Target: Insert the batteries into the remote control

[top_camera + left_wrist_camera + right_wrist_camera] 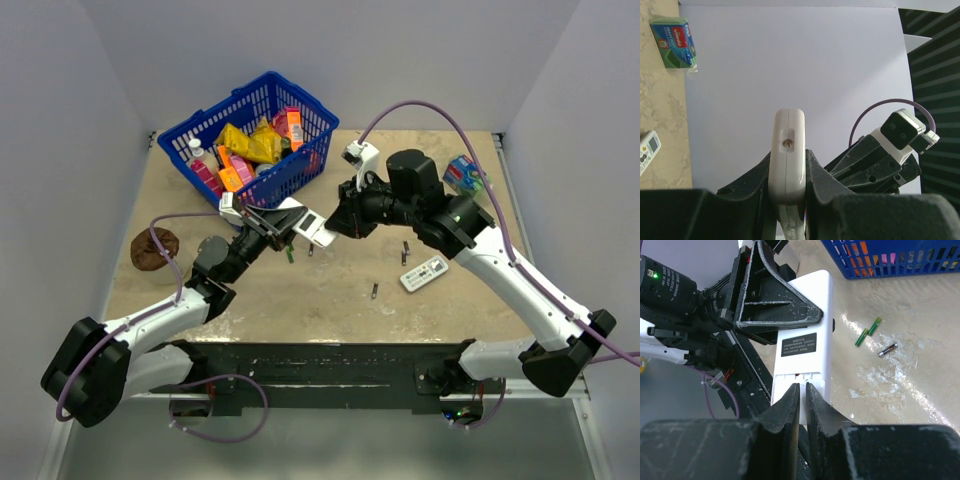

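**A:** Dark fingers of the right gripper (pixel 800 392) fill the near edge of the right wrist view. How do they stand?

**B:** Nearly pressed together, with only a thin slit between them. The white battery cover on the back of the remote control (pixel 807 315) shows through that slit, and the fingertips press against it there.

**A:** Where is the remote control itself?

**B:** It is held above the table (pixel 900 305) between the two arms, just in front of the blue basket (pixel 285 180). Its back, with a black label, faces the right wrist camera. The left gripper (pixel 788 162) clamps it by its flat faces, so its own camera sees the remote edge on.

**A:** And the batteries (pixel 875 326)?

**B:** They are loose on the table. Two green ones lie just beside each other, near the remote's side, with a dark one (pixel 887 350) close by. From above, more dark ones lie further right, near a second remote (pixel 424 273), white with grey buttons, flat on the table. I cannot tell whether any battery is inside the held remote.

**A:** Anything else?

**B:** A sponge pack (pixel 675 42) lies at the table's far right corner, well apart from the grippers.
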Robot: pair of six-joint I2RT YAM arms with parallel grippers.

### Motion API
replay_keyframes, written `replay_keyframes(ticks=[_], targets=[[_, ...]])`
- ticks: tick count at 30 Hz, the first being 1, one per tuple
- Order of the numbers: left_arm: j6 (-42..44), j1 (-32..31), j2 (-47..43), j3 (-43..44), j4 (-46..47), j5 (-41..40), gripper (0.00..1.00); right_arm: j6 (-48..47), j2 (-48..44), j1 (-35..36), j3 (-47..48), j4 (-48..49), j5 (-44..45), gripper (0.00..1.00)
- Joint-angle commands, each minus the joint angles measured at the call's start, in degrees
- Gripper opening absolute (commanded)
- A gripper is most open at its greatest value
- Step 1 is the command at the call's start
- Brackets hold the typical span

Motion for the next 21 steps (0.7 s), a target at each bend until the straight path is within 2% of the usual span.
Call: replay_keyframes(ticks=[1, 6, 12, 21], targets=[[0.6, -0.2, -0.2, 2.6, 4.4, 0.2, 0.0, -1.5, -0.6, -0.2, 3.7, 1.0, 0.3, 0.14], [0.7, -0.2, -0.2, 2.6, 4.1, 0.1, 0.0, -1.7, -1.5, -0.2, 5.4, 2.0, -0.5, 0.15], [1.2, -0.2, -0.5, 2.8, 3.7, 0.0, 0.0, -3.7, -1.5, -0.1, 5.3, -0.4, 4.2, 0.17], [1.4, -0.2, -0.7, 3.0, 3.3, 0.1, 0.0, -5.3, -1.1, -0.2, 2.6, -0.7, 6.3, 0.17]])
